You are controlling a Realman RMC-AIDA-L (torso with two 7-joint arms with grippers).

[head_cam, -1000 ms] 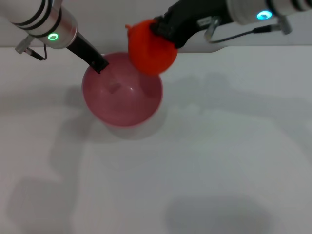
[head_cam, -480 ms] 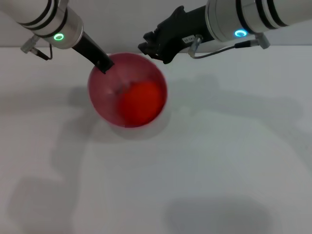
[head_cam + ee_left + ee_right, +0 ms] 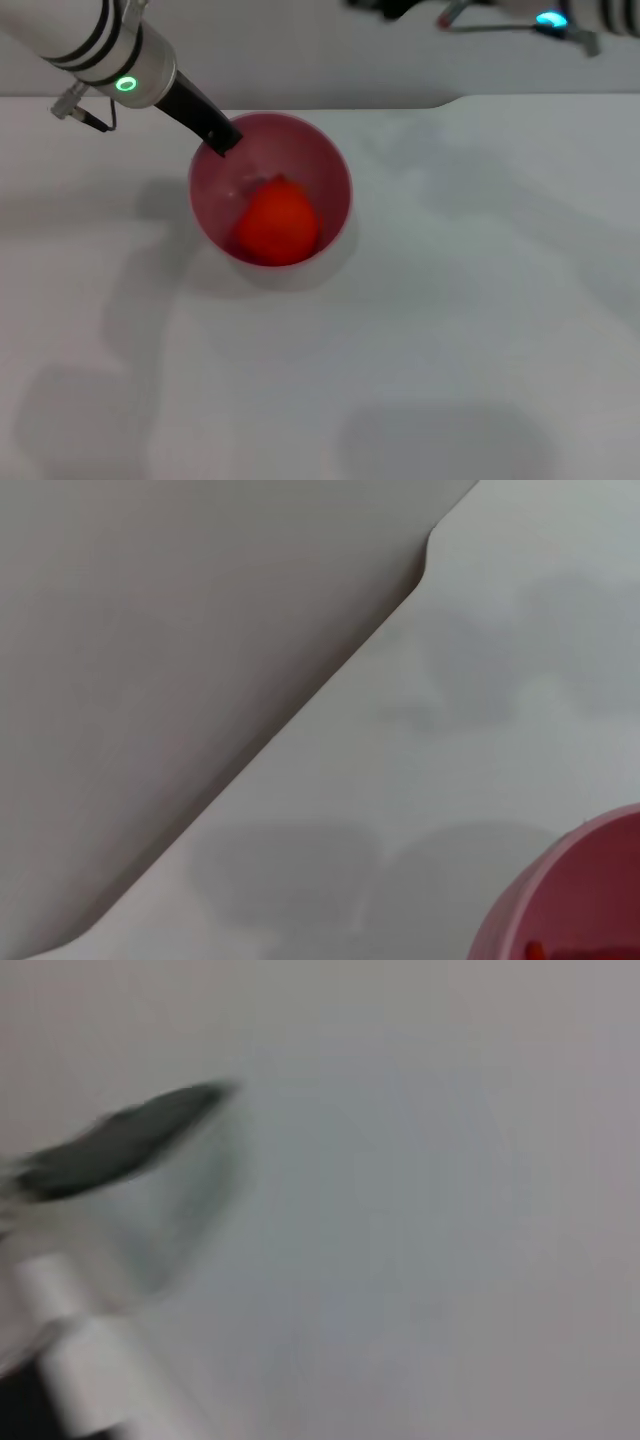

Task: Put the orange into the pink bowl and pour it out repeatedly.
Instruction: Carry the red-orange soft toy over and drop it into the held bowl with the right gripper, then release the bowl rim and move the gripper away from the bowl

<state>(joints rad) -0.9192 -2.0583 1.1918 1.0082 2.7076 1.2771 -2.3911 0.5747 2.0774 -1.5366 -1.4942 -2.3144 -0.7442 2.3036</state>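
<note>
Above the far left part of the white table surface [image 3: 420,330], the round, deep, glossy pink plastic bowl [image 3: 330,180] was held upright with its opening facing up, a little in from the table's far edge. The bright red-orange, roundish, slightly lumpy orange [image 3: 277,224] lay inside the bowl, resting on the bottom and nearer the wall that faced the table's near edge. The left gripper [image 3: 220,140] reached in from the far left corner, its dark fingers [image 3: 205,118] closed on the bowl's far-left rim, clamping the wall there. In the left wrist view only a curved section of the pink bowl [image 3: 570,900] and a small speck of the orange [image 3: 535,950] showed, with the table's far edge running diagonally behind. The right gripper [image 3: 385,6] was raised above the table's far edge, well apart from the bowl and mostly cut off by the head view's upper border; whether it was open or closed could not be told.
</note>
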